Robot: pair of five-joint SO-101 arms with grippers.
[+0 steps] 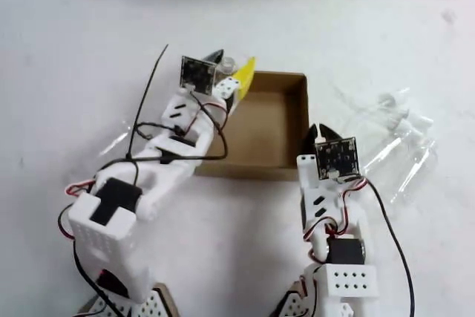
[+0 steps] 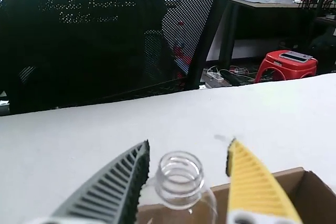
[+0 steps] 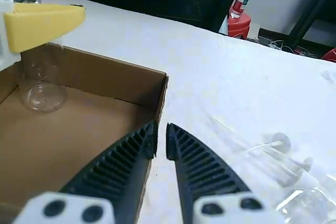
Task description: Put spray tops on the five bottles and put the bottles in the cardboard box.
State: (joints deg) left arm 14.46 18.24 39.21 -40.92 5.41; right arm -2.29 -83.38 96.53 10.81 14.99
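Observation:
A clear bottle (image 2: 180,174) with an open threaded neck and no spray top sits between the grey and yellow fingers of my left gripper (image 2: 189,145), which is open around it. This bottle (image 1: 228,62) stands upright at the far left corner of the cardboard box (image 1: 282,74). Through the right wrist view, the bottle (image 3: 41,80) shows inside the box (image 3: 105,77) under the yellow finger (image 3: 42,22). My right gripper (image 1: 318,133) is at the box's right wall, shut with nothing in it (image 3: 161,140).
Several clear bottles and spray tops with thin tubes (image 1: 397,135) lie in a loose heap on the white table right of the box; one spray top (image 3: 278,142) is near my right gripper. A black mesh chair (image 2: 131,35) stands beyond the table's far edge.

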